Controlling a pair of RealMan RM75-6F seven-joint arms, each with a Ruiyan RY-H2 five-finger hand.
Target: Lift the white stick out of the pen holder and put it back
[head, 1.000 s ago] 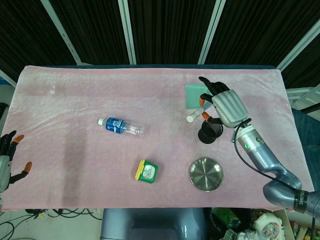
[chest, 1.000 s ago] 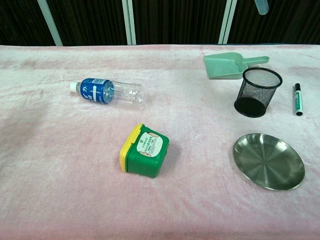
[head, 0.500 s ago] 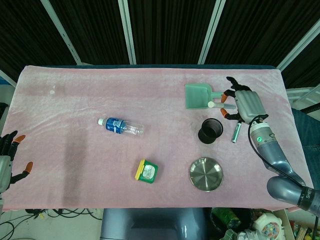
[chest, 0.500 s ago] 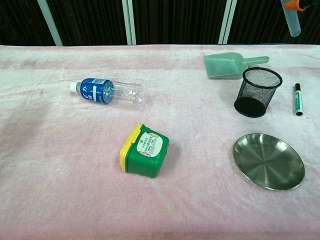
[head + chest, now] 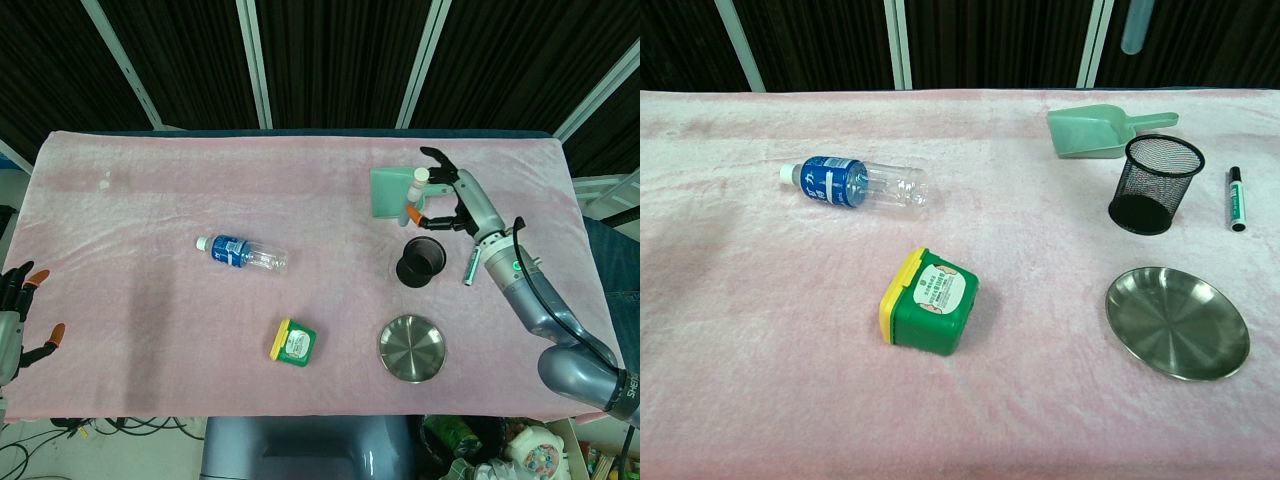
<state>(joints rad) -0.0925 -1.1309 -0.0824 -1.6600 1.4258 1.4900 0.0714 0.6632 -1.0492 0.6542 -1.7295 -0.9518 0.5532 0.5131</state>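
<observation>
My right hand [image 5: 455, 200] hangs in the air above the table and pinches the white stick [image 5: 413, 195] between thumb and fingers. The stick is near upright, over the green scoop and just beyond the black mesh pen holder [image 5: 420, 260]. In the chest view only the stick's lower end [image 5: 1135, 28] shows at the top edge, above and a little left of the pen holder [image 5: 1156, 184], which stands empty. My left hand [image 5: 14, 320] rests at the table's left edge, fingers apart, holding nothing.
A green scoop [image 5: 1097, 129] lies behind the holder and a green marker [image 5: 1237, 198] lies to its right. A steel dish [image 5: 1177, 321] sits in front. A green and yellow box [image 5: 928, 301] and a water bottle [image 5: 855, 183] lie mid-table.
My right hand swung out to the right with the stick, then came back left. The stick now stands more upright above the scoop. The left hand has not moved.
</observation>
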